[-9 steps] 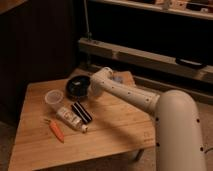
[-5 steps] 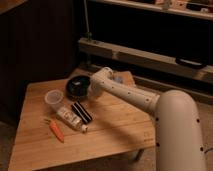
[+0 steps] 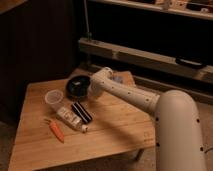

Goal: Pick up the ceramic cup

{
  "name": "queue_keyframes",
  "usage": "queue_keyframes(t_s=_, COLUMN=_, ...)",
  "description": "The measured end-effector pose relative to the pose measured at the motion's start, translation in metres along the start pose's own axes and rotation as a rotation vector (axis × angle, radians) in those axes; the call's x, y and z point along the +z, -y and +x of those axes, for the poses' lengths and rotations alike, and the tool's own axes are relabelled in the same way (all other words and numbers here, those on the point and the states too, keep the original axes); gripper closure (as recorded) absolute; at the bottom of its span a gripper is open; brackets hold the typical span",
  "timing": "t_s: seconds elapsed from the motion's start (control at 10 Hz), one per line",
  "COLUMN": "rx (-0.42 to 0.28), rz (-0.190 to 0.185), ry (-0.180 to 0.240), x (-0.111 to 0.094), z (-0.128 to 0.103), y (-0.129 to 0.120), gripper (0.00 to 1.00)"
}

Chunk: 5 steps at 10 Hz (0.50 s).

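Note:
The ceramic cup (image 3: 53,98) is small, pale and handleless, and stands upright on the left part of the wooden table (image 3: 115,127). My white arm reaches in from the lower right. The gripper (image 3: 90,94) is at its end, by the right edge of the black bowl (image 3: 77,86), to the right of the cup and apart from it. The arm's wrist covers most of the gripper.
A white tube-like bottle (image 3: 70,119) and a black ribbed object (image 3: 82,111) lie in front of the cup. An orange carrot-like piece (image 3: 56,131) lies near the front left. A bluish object (image 3: 118,78) sits behind the arm. Dark shelving stands behind the table.

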Motion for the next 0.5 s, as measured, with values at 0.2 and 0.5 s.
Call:
queue_keyframes(t_s=0.2, rx=0.000, rz=-0.001, ry=0.002, x=0.0015, z=-0.0010, y=-0.0008, gripper=0.81)
queue_keyframes(t_s=0.5, rx=0.001, rz=-0.001, ry=0.002, x=0.0013, z=-0.0007, y=-0.0007, gripper=0.81)
